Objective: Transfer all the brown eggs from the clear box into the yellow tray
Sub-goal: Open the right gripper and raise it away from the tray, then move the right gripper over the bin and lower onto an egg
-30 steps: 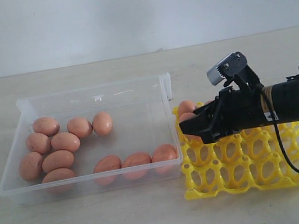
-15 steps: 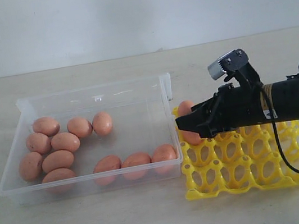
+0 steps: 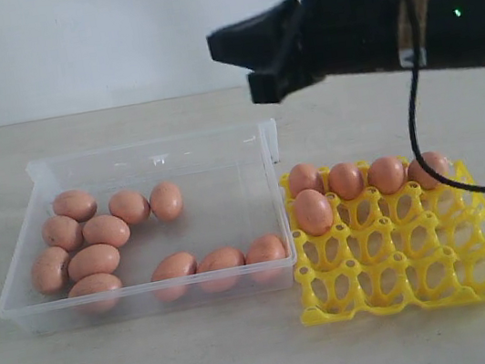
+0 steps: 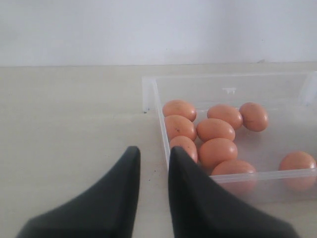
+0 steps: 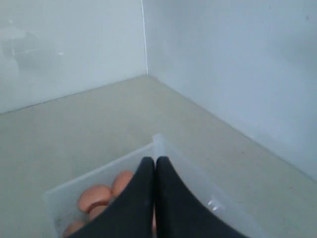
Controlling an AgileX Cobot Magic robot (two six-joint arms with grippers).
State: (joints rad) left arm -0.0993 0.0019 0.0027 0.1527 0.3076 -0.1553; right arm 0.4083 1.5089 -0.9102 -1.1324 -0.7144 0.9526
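My right fingers (image 3: 239, 42), closed on nothing, hang above the clear box (image 3: 220, 153); my left fingers (image 4: 119, 198) stand apart near its corner. The brown eggs (image 3: 105, 230) crowd its left end and front wall. They look smooth and brittle, so I'd pinch gently across the middle.

No legible text, label, brand or number on clear box (image 3: 149, 145), yellow tray (image 3: 407, 291) or brown eggs (image 3: 105, 230).

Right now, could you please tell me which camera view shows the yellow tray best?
The exterior view: nearly the whole yellow tray shows there, with five brown eggs in its cups. Neither wrist view shows it; both look at the clear box instead.
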